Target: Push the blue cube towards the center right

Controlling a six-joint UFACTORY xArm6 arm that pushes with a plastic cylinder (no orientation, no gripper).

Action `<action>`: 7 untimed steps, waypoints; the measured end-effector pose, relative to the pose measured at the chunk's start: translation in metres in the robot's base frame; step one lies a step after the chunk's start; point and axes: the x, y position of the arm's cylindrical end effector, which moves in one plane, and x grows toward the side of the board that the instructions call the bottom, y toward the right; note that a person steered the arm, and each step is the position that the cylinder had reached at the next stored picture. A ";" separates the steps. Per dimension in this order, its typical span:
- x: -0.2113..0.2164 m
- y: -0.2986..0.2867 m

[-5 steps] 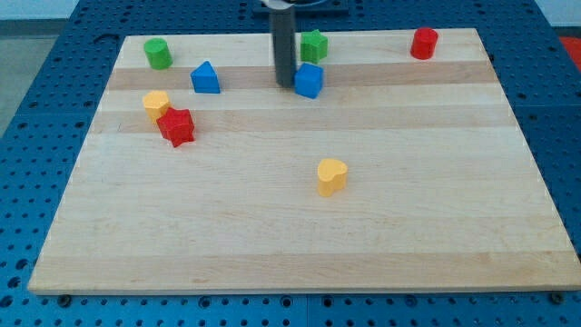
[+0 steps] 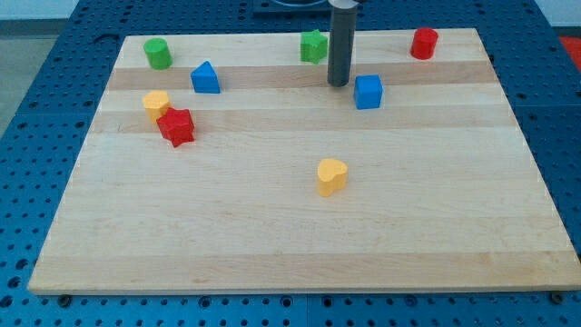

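Observation:
The blue cube sits on the wooden board in its upper part, right of the middle. My tip is the lower end of a dark rod. It stands just left of the cube and slightly above it in the view, close to it or touching; I cannot tell which.
A green block lies at the view's top, left of the rod. A red cylinder is top right. A green cylinder, a blue pointed block, a yellow block and a red star block are at left. A yellow heart-like block is mid-board.
The rod and the blue cube have both moved to the view's right and slightly down. The other blocks have not moved.

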 end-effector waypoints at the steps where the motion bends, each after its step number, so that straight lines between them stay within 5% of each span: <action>1: 0.018 0.005; 4: 0.038 0.119; 7: 0.028 0.101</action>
